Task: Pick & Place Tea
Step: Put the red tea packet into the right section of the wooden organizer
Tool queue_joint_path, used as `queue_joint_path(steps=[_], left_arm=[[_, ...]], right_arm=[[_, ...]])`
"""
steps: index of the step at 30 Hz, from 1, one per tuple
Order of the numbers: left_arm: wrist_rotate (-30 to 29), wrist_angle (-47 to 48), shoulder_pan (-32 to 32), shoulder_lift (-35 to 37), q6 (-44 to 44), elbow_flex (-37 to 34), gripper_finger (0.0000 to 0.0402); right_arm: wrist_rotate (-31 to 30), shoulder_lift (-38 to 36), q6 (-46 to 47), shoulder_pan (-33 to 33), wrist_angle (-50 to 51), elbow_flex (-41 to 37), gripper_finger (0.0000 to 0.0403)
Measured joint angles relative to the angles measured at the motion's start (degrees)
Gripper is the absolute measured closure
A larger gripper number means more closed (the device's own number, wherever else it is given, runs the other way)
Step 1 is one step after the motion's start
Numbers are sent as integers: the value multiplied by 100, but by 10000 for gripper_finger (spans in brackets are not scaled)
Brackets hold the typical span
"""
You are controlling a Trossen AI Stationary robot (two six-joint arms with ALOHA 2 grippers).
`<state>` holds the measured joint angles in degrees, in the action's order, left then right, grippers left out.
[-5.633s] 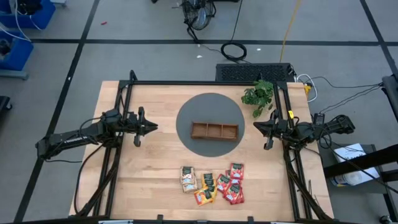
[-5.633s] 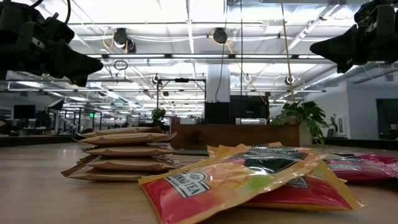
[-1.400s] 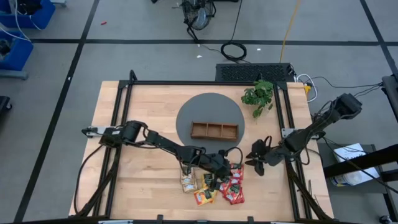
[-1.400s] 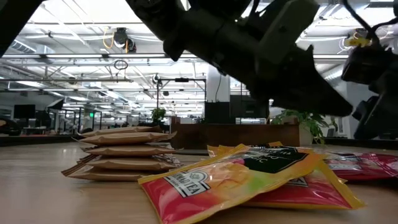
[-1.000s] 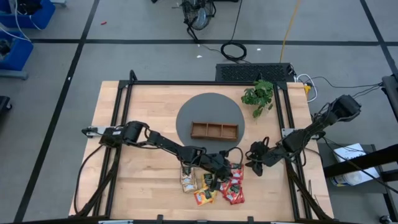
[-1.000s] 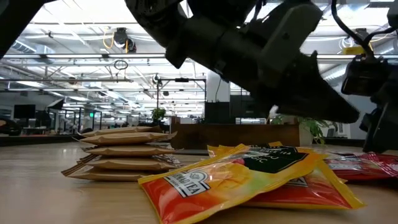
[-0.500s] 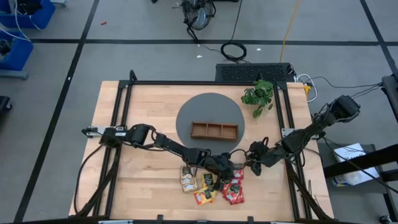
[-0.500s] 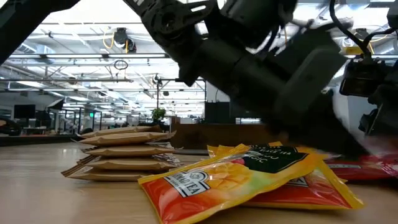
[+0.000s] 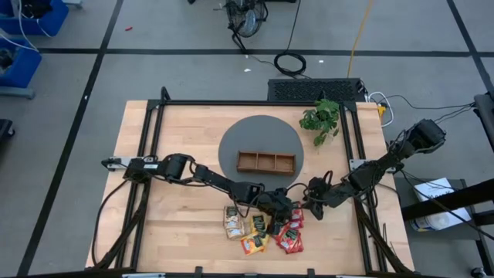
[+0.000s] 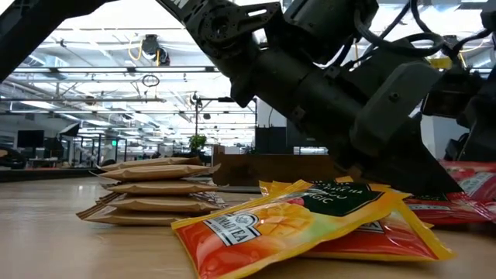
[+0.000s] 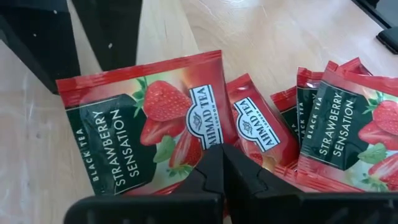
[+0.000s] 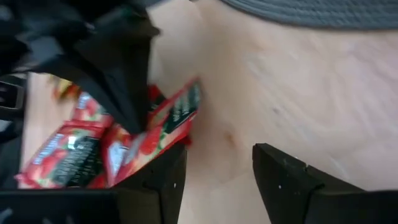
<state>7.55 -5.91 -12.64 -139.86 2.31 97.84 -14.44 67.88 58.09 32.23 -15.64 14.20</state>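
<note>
The tea is a pile of sachets near the table's front edge: beige ones point(image 9: 233, 222), orange-yellow ones point(image 9: 253, 243) and red ones point(image 9: 291, 235). My left gripper point(image 9: 287, 218) is shut, its tips down on a red strawberry sachet point(image 11: 143, 127) at the pile's right end. That sachet's far end point(image 12: 189, 93) stands tipped up off the wood. My right gripper point(image 12: 217, 162) is open just to the right of it point(image 9: 306, 207), fingers toward the sachet, holding nothing. My left gripper has its shut fingertips point(image 11: 222, 152) on the red sachet's near edge point(image 11: 208, 140), slanting down from the table's left. The sachet is tilted, its far end raised toward my right gripper. Whether any of the edge lies between the fingers, I cannot tell.
A brown three-compartment tray point(image 9: 266, 162) sits on a round grey mat point(image 9: 261, 131) behind the pile. A green plant point(image 9: 320, 117) stands at the back right. More red sachets point(image 11: 348, 124) lie beside the tipped one. Bare wood lies to the left of the pile.
My left gripper, now shut, has gone down and toward the table's right edge onto the red sachets. The red sachet under its tips has tipped, its far end now raised.
</note>
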Motion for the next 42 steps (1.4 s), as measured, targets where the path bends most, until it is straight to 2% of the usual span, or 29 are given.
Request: queue_joint_path(steps=[9,15,22,27,35,38,42], left_arm=[[0,17,0,0,-2,-2,398],[15,15,20,1,2,-6,398],[13,13,22,-1,-22,-9,397],[11,0,23,-1,-26,-11,394],[4,-7,24,-1,-74,-11,394],[1,4,24,-1,-123,-11,398],[-4,79,24,7,-366,-11,381]], right_arm=[[156,-24,-135,2,-616,0,234],[562,-26,-26,2,-642,0,234],[553,49,209,2,-518,0,234],[515,406,286,0,-579,0,234],[431,1104,2,-135,-1507,7,234],[483,1147,-186,-185,-1545,9,249],[258,1105,-537,-186,-1526,4,311]])
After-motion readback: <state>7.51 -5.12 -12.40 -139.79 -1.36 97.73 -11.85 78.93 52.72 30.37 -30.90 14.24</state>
